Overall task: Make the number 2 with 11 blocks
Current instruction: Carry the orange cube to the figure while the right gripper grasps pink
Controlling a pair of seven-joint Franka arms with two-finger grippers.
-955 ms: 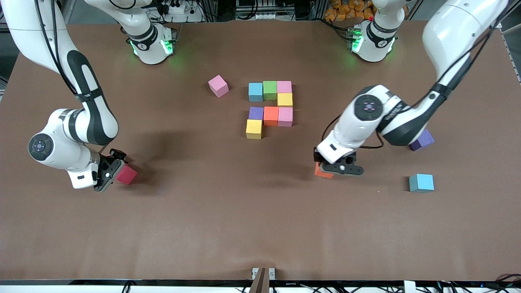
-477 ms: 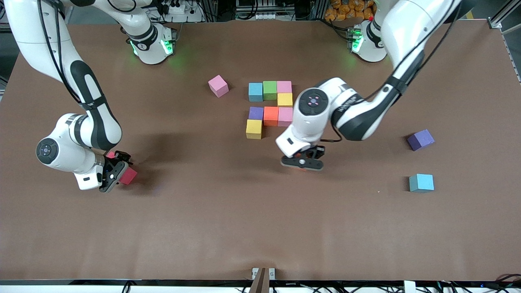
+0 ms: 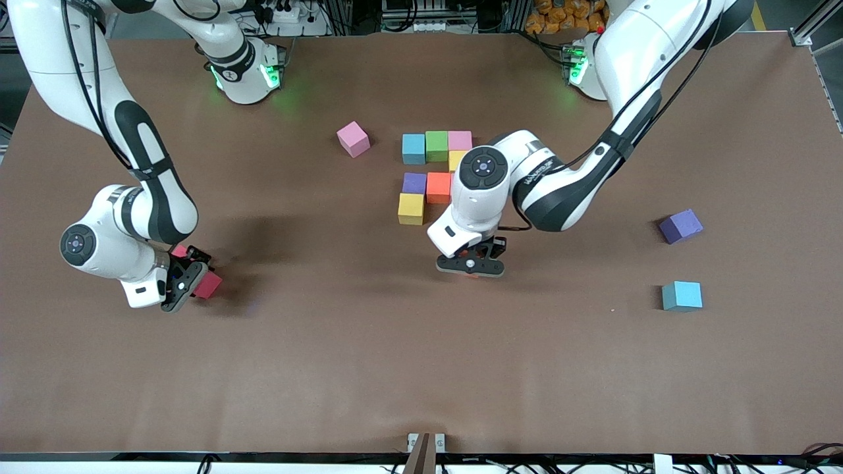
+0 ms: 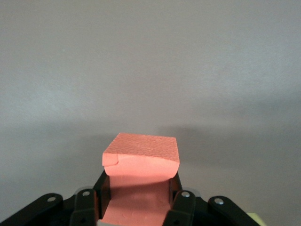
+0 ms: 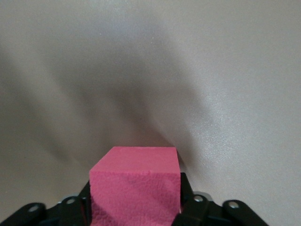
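Several blocks stand joined mid-table as part of the number 2: blue (image 3: pixel 413 149), green (image 3: pixel 436 145) and pink (image 3: pixel 460 140) in a row, then yellow (image 3: pixel 456 160), purple (image 3: pixel 413 183), orange (image 3: pixel 438 187) and yellow (image 3: pixel 410 209). My left arm hides part of them. My left gripper (image 3: pixel 471 263) (image 4: pixel 139 182) hangs over bare table just off that group, shut on an orange block (image 4: pixel 141 155). Toward the right arm's end, my right gripper (image 3: pixel 196 280) (image 5: pixel 135 193) is low on the table. Its fingers are closing on both sides of a red block (image 3: pixel 209 285) (image 5: pixel 136 169).
A loose pink block (image 3: pixel 353 139) lies beside the group, toward the right arm's end. A purple block (image 3: pixel 681 226) and a blue block (image 3: pixel 681 295) lie toward the left arm's end. The brown table (image 3: pixel 421 368) has a wide bare stretch near the front camera.
My left arm has carried the orange block from near the left arm's end to just beside the joined blocks. The right gripper's fingers have begun to close on the red block.
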